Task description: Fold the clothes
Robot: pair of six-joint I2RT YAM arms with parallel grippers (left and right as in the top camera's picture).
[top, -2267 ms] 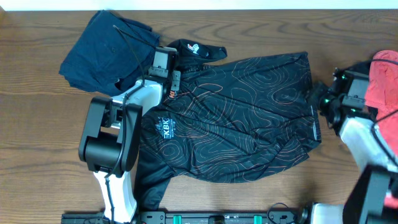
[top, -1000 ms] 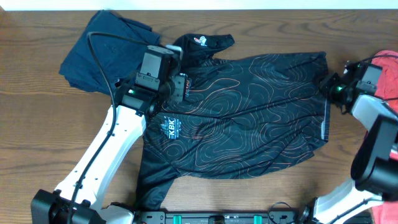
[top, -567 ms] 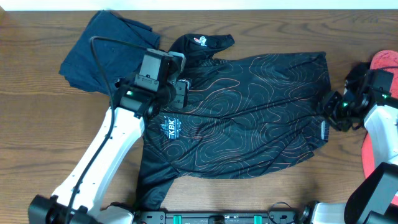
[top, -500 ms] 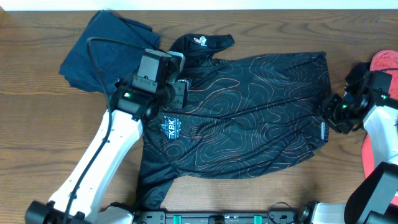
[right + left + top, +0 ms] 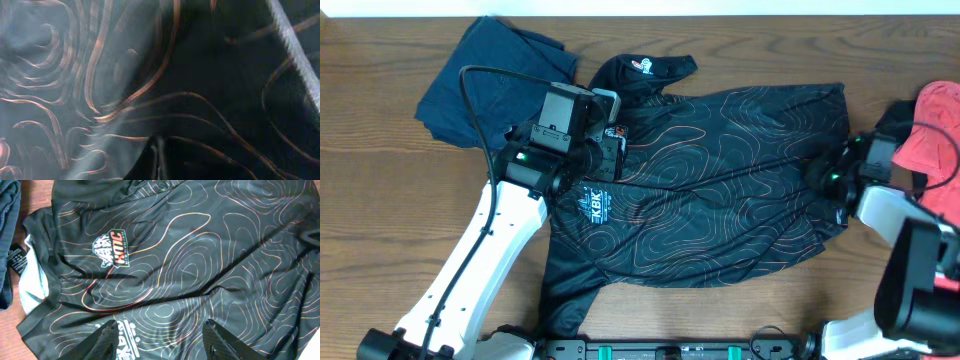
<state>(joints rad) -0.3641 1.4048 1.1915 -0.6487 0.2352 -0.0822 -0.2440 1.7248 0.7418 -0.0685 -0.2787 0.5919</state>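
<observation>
The clothes [image 5: 720,190], a black jersey with thin orange-white contour lines, lie spread across the middle of the table. Their KBK logo [image 5: 592,203] faces up. My left gripper [image 5: 608,158] hovers open over the chest near the collar. In the left wrist view its fingers [image 5: 107,341] straddle bare printed cloth [image 5: 200,255], holding nothing. My right gripper [image 5: 828,178] sits on the jersey's right edge. In the right wrist view it [image 5: 159,157] is shut, with dark cloth [image 5: 75,75] bunching into folds at its tips.
A navy-blue folded garment [image 5: 485,80] lies at the back left, touching the jersey's collar side. A coral-red garment [image 5: 935,125] sits at the right edge behind my right arm. Bare wooden table [image 5: 740,50] shows along the back and at the front right.
My right gripper has moved left from beside the jersey onto its right edge and has shut there. The left gripper has risen high above the jersey and stays open.
</observation>
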